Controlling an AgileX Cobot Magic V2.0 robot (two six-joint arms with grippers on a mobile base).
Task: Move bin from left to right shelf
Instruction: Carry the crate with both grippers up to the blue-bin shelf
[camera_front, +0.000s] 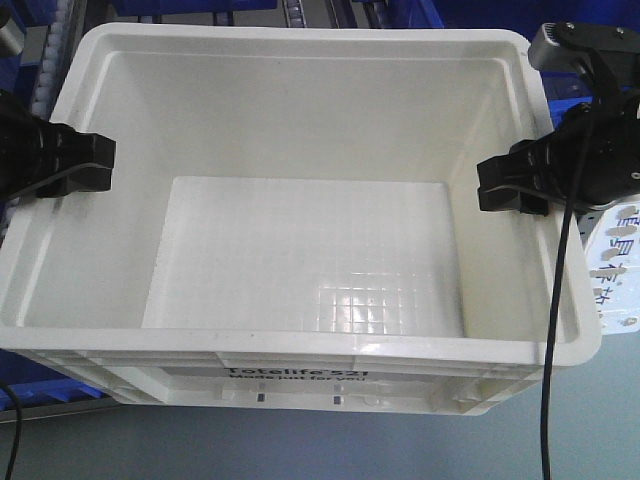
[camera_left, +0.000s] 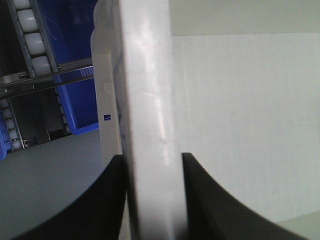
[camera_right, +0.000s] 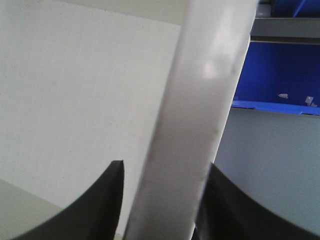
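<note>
Left hand (camera_front: 98, 165) pinches one side wall of the empty bin (camera_front: 300, 110), right hand (camera_front: 497, 188) seemingly the opposite wall.

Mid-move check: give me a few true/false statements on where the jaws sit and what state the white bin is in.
1. The bin is empty. True.
2. The left gripper holds the near rim above the print. False: its jaws sit either side of the bin's left end wall.
3. The right gripper has its jaws astride the right end rim. True.
4. The print faces away from the front camera. False: it is on the near wall, towards that camera.
5. The gripped bin is blue. False: it is white; the blue bins are behind it.
</note>
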